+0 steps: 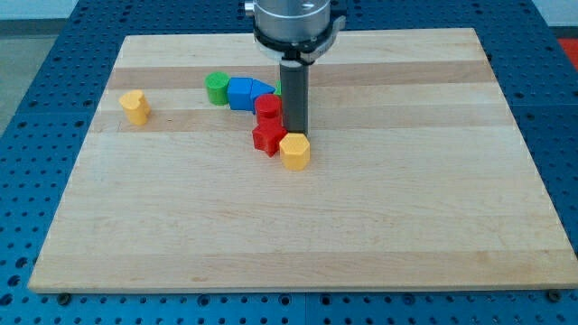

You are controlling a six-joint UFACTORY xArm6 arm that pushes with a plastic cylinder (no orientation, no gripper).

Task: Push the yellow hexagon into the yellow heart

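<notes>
The yellow hexagon (294, 151) sits near the board's middle, touching a red star-like block (267, 137) on its left. The yellow heart (135, 106) stands alone far off at the view's left. My tip (296, 132) is at the lower end of the dark rod, right behind the yellow hexagon's top edge and touching or almost touching it. The tip is just right of the red blocks.
A second red block (267, 107) sits above the red star. A blue block (241, 93) with a blue wedge (263, 88) and a green block (217, 88) lie in a row to the upper left of the tip. The wooden board (361, 226) rests on a blue pegboard.
</notes>
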